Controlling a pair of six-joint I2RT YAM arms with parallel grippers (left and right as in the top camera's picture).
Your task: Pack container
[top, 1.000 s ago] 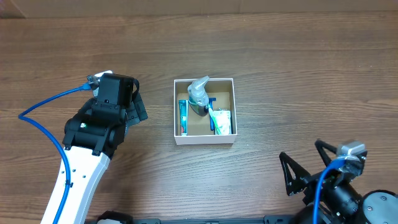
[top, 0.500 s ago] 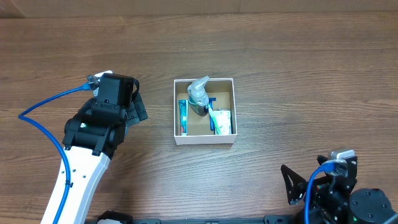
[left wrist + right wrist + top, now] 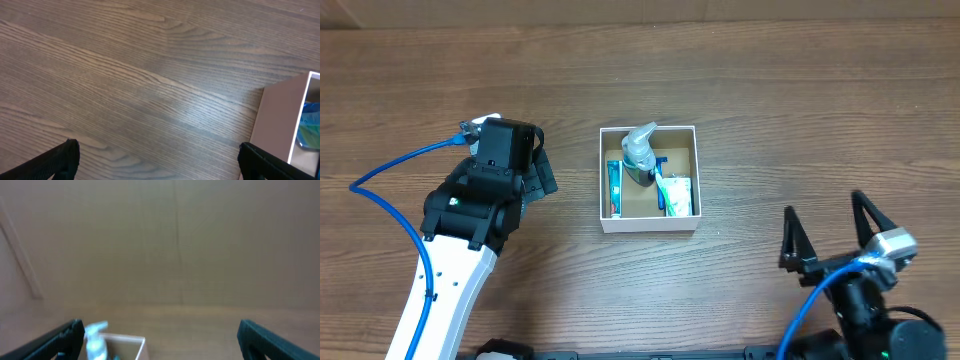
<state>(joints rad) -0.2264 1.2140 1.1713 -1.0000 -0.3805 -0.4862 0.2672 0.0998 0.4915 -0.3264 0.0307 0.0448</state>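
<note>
The container (image 3: 650, 224), a square white-walled box with a brown inside, stands at the table's middle. It holds a clear pump bottle (image 3: 640, 152), a blue-green tube (image 3: 614, 188), a green-and-white packet (image 3: 678, 197) and a blue-handled item (image 3: 661, 164). My left gripper (image 3: 542, 170) is open and empty, left of the container and apart from it. In the left wrist view its gripper (image 3: 160, 162) hangs over bare wood, with the container's wall (image 3: 277, 120) at the right. My right gripper (image 3: 828, 228) is open and empty at the front right. The right wrist view (image 3: 162, 340) shows the container's rim (image 3: 125, 340) blurred at the lower left.
A blue cable (image 3: 400, 165) loops from the left arm over the table's left side. A brown cardboard wall (image 3: 175, 240) stands behind the table. The wooden table (image 3: 800, 120) is bare around the container.
My right gripper drew back toward the front edge, then swung up and now points its open fingers toward the far side. The left arm and the container's contents have not moved.
</note>
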